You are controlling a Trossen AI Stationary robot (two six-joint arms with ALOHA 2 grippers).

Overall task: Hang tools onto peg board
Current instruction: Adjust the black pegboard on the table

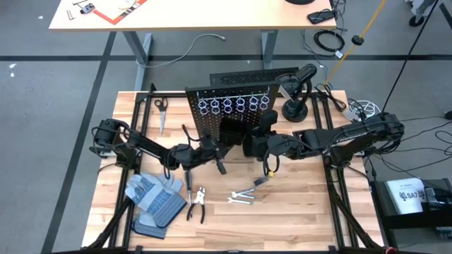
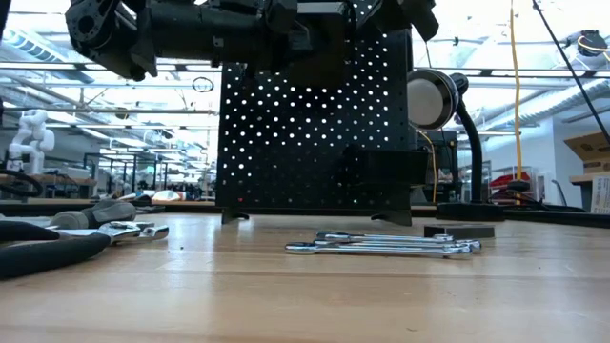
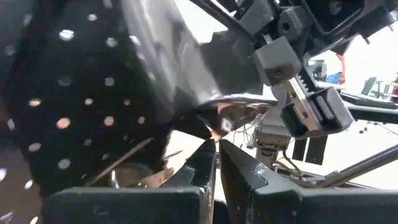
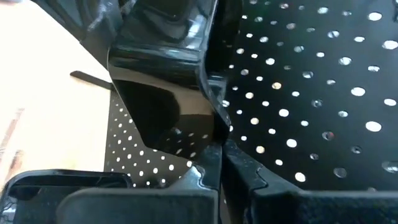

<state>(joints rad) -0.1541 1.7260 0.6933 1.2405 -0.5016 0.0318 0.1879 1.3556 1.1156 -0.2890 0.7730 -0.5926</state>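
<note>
A pale wooden table (image 1: 296, 219) stands on grey floor, with the black peg board (image 1: 229, 116) upright near its far side, a row of silver ring holders (image 1: 233, 105) along its top. Both arms meet just in front of the board: the left gripper (image 1: 212, 149) and the right gripper (image 1: 256, 146) each have their fingers drawn together, the left on what seems a thin shiny piece, though its wrist view is too cluttered to name it; the right seems to hold the edge of a black bin. Most tools are not yet hung: the pliers (image 1: 196, 203) lie beside the work gloves (image 1: 155, 199), the small wrenches (image 1: 244, 197) lie mid-table with a short grey metal piece (image 1: 260, 182) nearby, and scissors (image 1: 160, 111) lie left of the board. The step looks like working a tool at the board; doing it well likely means keeping the two grippers from colliding and lining the tool squarely with a ring before release.
</note>
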